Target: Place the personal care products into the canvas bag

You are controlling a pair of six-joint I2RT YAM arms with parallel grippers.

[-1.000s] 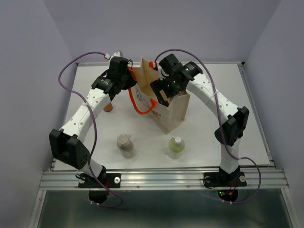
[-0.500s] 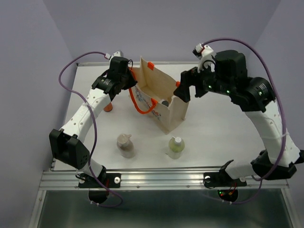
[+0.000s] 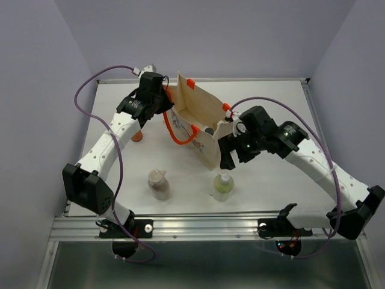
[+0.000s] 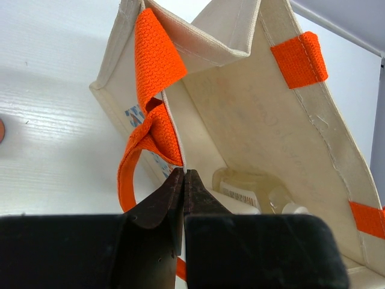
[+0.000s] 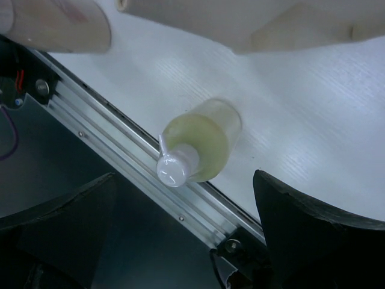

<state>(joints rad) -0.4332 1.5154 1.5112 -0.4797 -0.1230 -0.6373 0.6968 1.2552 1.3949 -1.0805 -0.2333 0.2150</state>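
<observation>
Canvas bag [image 3: 201,108] stands upright mid-table in the top view. The left gripper [image 3: 165,102] pinches its rim, likely to steady the mouth, while the right gripper [image 3: 227,158] hangs wide open and empty near the pale green bottle [image 3: 222,186]. Left wrist view: jaws clamp stiff woven cloth beside the ribbed orange handle [image 4: 153,57]. Right wrist view: smooth translucent cylinder, white-capped, upright.

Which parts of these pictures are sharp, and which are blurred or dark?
Right wrist view: pale green bottle fairly sharp, tan-brown bottle at the corner blurred. Left wrist view: canvas bag sharp, left gripper dark and featureless. Top view: even light, soft shadows.
</observation>
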